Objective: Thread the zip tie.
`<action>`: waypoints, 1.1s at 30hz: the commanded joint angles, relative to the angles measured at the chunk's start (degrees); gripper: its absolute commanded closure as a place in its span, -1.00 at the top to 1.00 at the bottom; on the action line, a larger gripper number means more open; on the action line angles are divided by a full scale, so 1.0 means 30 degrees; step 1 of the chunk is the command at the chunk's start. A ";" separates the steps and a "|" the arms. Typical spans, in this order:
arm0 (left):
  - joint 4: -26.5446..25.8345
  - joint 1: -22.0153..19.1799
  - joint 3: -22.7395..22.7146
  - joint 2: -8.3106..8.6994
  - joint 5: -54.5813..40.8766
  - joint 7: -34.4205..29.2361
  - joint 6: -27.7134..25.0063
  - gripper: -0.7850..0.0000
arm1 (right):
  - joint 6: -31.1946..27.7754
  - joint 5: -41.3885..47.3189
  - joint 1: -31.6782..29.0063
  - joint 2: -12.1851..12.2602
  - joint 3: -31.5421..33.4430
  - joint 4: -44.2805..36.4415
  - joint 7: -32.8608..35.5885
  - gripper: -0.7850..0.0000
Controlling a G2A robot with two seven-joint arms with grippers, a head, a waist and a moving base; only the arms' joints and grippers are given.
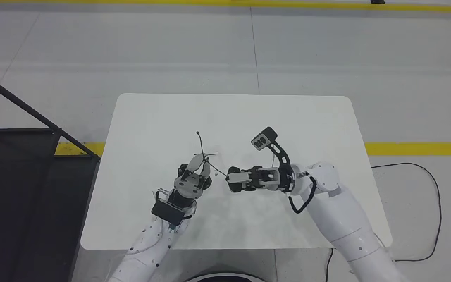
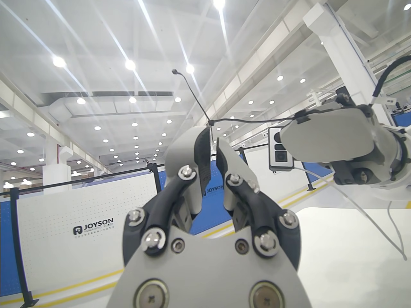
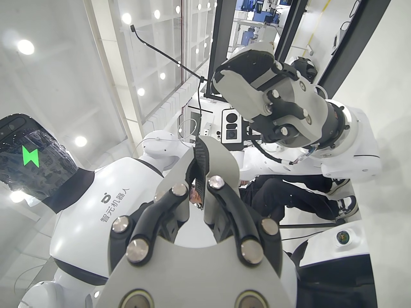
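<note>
A thin black zip tie [image 1: 202, 148] hangs in the air over the white table [image 1: 141, 127]. Its small square head [image 2: 175, 71] points up and away. My left gripper [image 2: 213, 137] is part open around the zip tie where the strap bends sharply. From that bend the strap runs across to my right gripper [image 3: 200, 144], which is shut on its tail end. In the top view the left gripper [image 1: 203, 162] and right gripper [image 1: 227, 178] sit close together near the table's middle, tips almost facing. The right gripper [image 2: 297, 120] shows across from the left one.
A black camera mount [image 1: 264, 139] sticks out from the right wrist toward the table's far side. A dark screen with a black frame [image 1: 28, 176] stands left of the table. White cables [image 2: 369, 219] trail off the right arm.
</note>
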 commanded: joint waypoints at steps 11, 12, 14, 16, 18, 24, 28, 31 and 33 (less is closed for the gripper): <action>0.0015 -0.0029 -0.0016 -0.0046 -0.0020 0.0119 0.0037 -0.63 | 0.0194 -0.0120 -0.0053 -0.0071 0.0118 0.0021 0.0015 -1.00; 0.0021 -0.0032 -0.0019 -0.0049 -0.0019 0.0122 0.0036 -0.65 | 0.0212 -0.0140 -0.0053 -0.0077 0.0131 0.0029 -0.0013 -1.00; 0.0030 -0.0035 -0.0026 -0.0054 -0.0014 0.0127 0.0031 -0.66 | 0.0218 -0.0138 -0.0058 -0.0091 0.0156 0.0038 -0.0031 -1.00; 0.0031 -0.0038 -0.0026 -0.0063 -0.0037 0.0190 0.0018 -0.62 | 0.0270 -0.0071 -0.0061 -0.0109 0.0191 0.0084 -0.0107 -1.00; 0.0062 -0.0047 -0.0030 -0.0069 -0.0044 0.0218 0.0000 -0.60 | 0.0306 -0.0076 -0.0037 -0.0125 0.0213 0.0112 -0.0128 -1.00; 0.0100 -0.0068 -0.0058 -0.0088 -0.0042 0.0245 0.0026 -0.61 | 0.0385 -0.0117 -0.0049 -0.0163 0.0267 0.0128 -0.0137 -1.00; 0.0071 -0.0076 -0.0072 -0.0101 -0.0054 0.0220 0.0026 -0.65 | 0.0461 -0.0188 -0.0076 -0.0180 0.0307 0.0121 -0.0155 -1.00; 0.0066 -0.0077 -0.0085 -0.0106 -0.0009 0.0141 0.0043 -0.80 | 0.0515 -0.0228 -0.0099 -0.0196 0.0322 0.0107 -0.0180 -1.00; 0.0049 -0.0072 -0.0097 -0.0108 0.0002 0.0118 0.0032 -1.00 | 0.0535 -0.0244 -0.0106 -0.0207 0.0339 0.0098 -0.0181 -1.00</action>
